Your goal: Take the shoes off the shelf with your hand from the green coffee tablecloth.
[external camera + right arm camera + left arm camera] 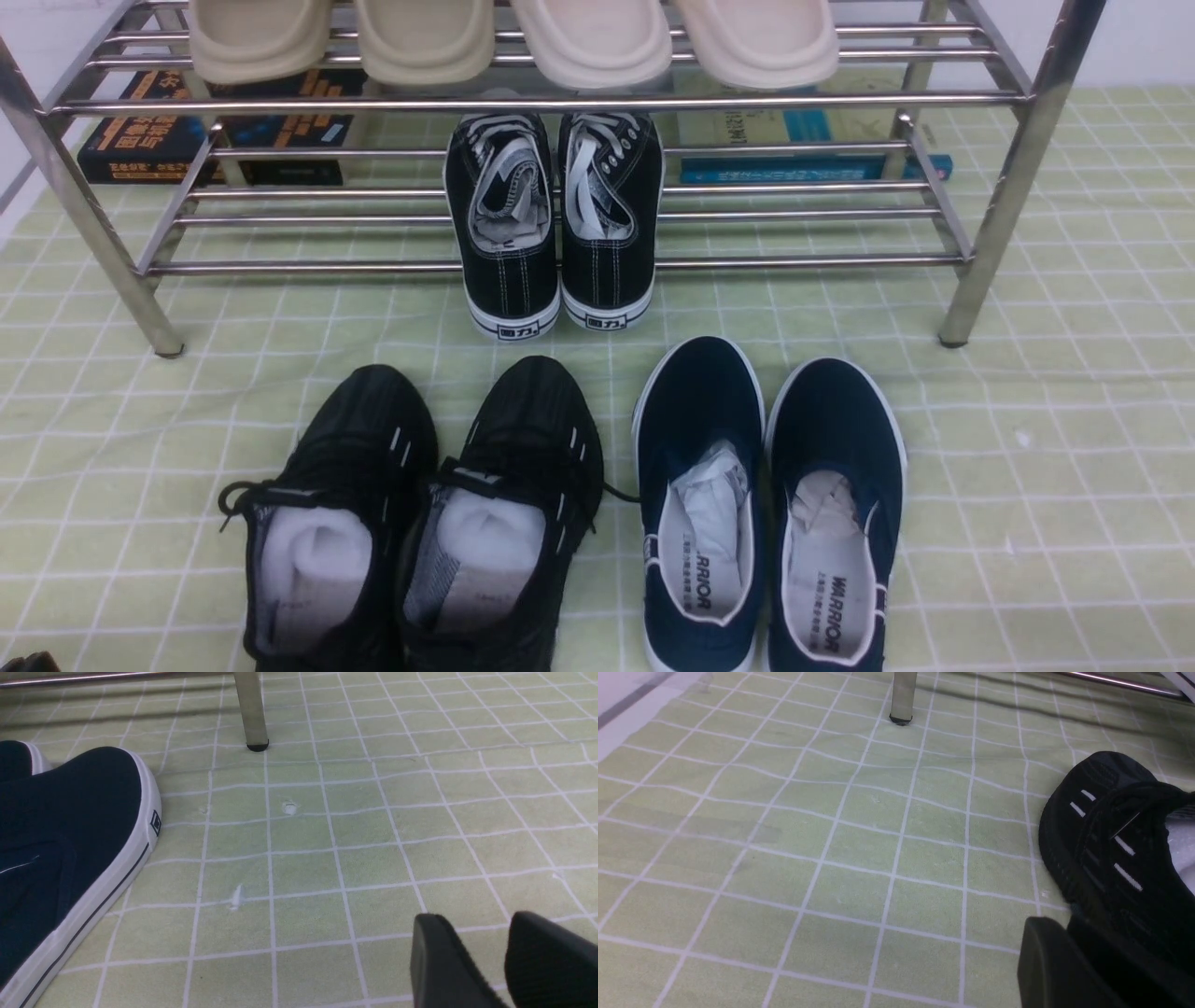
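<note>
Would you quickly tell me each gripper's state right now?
Left gripper: nearly closed, with nothing seen in its grip.
Right gripper: open, holding nothing.

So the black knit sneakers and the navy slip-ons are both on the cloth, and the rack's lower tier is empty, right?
Not quite: the front view shows black canvas sneakers on the lower tier of the rack. The black knit sneakers and navy slip-ons do sit on the green cloth.

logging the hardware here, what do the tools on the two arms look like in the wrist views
Only the tips show. The left tool shows two matte black, blunt, rounded fingers close together. The right tool shows two thick matte black fingers with rounded ends. No cables, labels or markings are visible.
</note>
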Motion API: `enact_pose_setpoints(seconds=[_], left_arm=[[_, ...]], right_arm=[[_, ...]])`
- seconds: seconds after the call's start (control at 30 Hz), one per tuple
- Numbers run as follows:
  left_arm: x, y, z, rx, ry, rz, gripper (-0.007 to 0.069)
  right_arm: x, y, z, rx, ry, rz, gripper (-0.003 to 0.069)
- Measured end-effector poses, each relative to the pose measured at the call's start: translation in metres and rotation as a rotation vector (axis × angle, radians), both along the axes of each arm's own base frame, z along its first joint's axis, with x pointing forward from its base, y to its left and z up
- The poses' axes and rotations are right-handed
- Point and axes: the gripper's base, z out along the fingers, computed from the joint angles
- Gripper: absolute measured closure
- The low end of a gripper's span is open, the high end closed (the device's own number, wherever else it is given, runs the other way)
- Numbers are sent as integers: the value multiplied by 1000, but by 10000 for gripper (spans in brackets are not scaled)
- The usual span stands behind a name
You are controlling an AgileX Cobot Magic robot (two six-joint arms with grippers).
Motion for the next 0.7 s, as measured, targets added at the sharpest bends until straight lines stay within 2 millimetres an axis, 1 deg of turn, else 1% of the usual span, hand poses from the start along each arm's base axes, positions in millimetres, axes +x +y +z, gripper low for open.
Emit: enact_pose_setpoints(seconds=[0.7], left_arm=[[0, 0, 0, 0, 0, 0, 518]], right_arm=[[0, 0, 0, 0, 0, 0, 421]])
